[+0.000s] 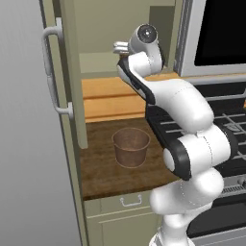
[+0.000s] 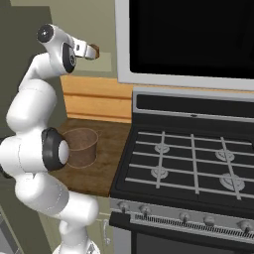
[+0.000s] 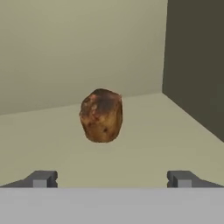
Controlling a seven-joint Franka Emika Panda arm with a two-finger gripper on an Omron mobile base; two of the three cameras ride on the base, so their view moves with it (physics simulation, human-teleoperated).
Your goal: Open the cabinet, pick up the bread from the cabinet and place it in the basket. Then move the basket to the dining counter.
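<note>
now fingers (image 3: 112,179) spread wide, holding nothing, bread (image 3: 101,115) ahead inside cabinet (image 1: 67,72).

bread (image 3: 101,115): mottled golden brown, with darker scorched patches along its top and paler rusty flecks lower down
cabinet (image 1: 67,62): olive-beige door and frame; inner walls pale olive, the wall to one side of the bread a darker shaded olive
cabinet handle (image 1: 52,72): silver-grey
basket (image 1: 130,146): mottled brown, rim slightly lighter
counter (image 1: 103,166): dark brown wood grain
wall panel behind the counter (image 1: 113,98): light orange-tan wood in horizontal bands
drawer front (image 1: 120,204): pale olive
stove (image 2: 193,163): black top, pale grey grates
arm (image 1: 185,108): white with dark joints
hand (image 3: 112,178): dark grey fingertips
</note>
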